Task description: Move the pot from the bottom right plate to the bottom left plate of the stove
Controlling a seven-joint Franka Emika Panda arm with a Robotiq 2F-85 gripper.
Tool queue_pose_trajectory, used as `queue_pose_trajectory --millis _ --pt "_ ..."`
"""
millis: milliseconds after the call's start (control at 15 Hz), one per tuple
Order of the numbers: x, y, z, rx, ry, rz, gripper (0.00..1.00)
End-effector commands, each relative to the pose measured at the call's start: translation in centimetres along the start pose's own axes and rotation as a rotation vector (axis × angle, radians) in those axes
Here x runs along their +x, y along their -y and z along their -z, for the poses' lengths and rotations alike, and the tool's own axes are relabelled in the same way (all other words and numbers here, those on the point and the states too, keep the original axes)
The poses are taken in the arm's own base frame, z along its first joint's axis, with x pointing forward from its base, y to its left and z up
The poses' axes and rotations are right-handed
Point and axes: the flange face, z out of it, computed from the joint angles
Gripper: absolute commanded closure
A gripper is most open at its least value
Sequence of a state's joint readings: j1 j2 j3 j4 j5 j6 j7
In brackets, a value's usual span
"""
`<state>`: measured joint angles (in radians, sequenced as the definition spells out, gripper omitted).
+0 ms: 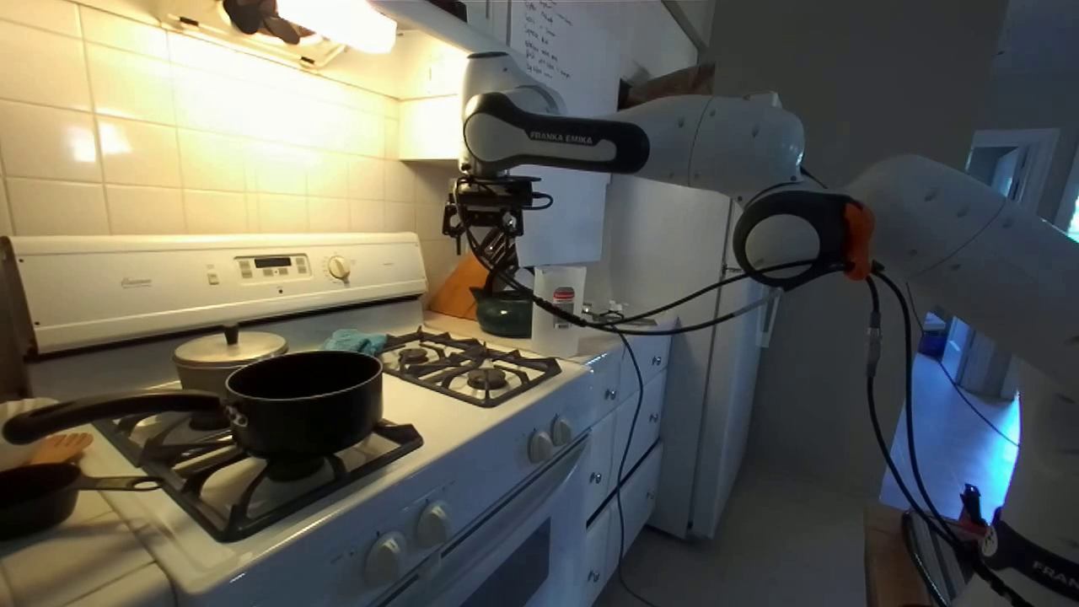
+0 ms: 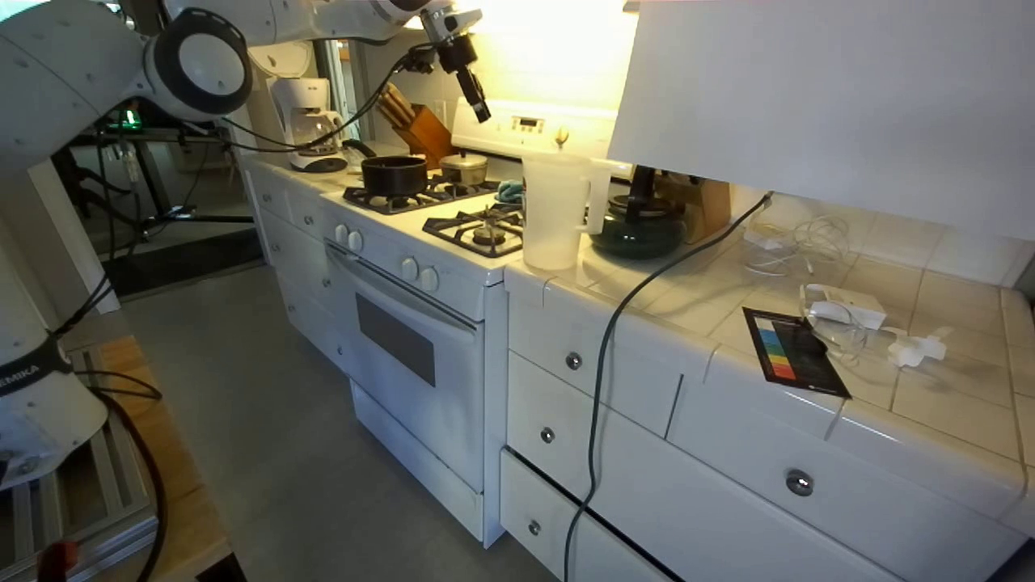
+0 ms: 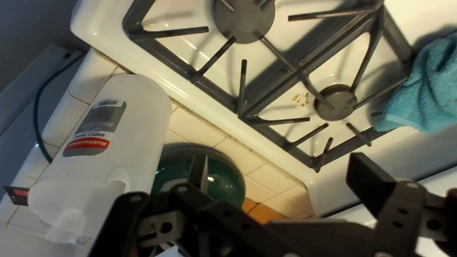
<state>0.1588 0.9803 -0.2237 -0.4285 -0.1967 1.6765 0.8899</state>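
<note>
The pot (image 1: pixel 305 405), black with a long dark handle, sits upright on the grate of the bottom left plate (image 1: pixel 291 504). Its handle points left in an exterior view. The pot also shows in an exterior view (image 2: pixel 394 178) but is out of the wrist view. The bottom right plate (image 1: pixel 486 378) has a bare burner and prongs; it also shows in the wrist view (image 3: pixel 244 19). My gripper (image 1: pixel 485 240) is high above the stove's back right corner, well apart from the pot. In the wrist view its fingers (image 3: pixel 284 175) are wide apart with nothing between them.
A silver lidded pot (image 1: pixel 211 371) stands behind the pot. A shallow dark pan (image 1: pixel 38 497) lies left of the stove. A teal cloth (image 3: pixel 425 85) lies at the stove's back. A clear pitcher (image 2: pixel 554 210) and green kettle (image 3: pixel 225 175) stand right of it. A hood light (image 1: pixel 337 25) hangs overhead.
</note>
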Motion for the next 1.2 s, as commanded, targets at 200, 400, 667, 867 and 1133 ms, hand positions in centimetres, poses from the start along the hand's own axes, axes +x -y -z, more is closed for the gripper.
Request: queue_pose_trajectory --millis 200,400,667,867,1133 --pt "-7.0 5.9 0.8 0.137 0.098 0.235 0.00" --pt "-10.4 7.9 2.3 0.155 0.108 0.405 0.00" --pt "-14.0 9.3 4.7 0.106 0.094 0.548 0.00" --pt "-16.1 10.1 5.9 0.077 0.071 0.595 0.00" --pt "-18.2 11.8 7.3 0.112 -0.005 0.751 0.00"
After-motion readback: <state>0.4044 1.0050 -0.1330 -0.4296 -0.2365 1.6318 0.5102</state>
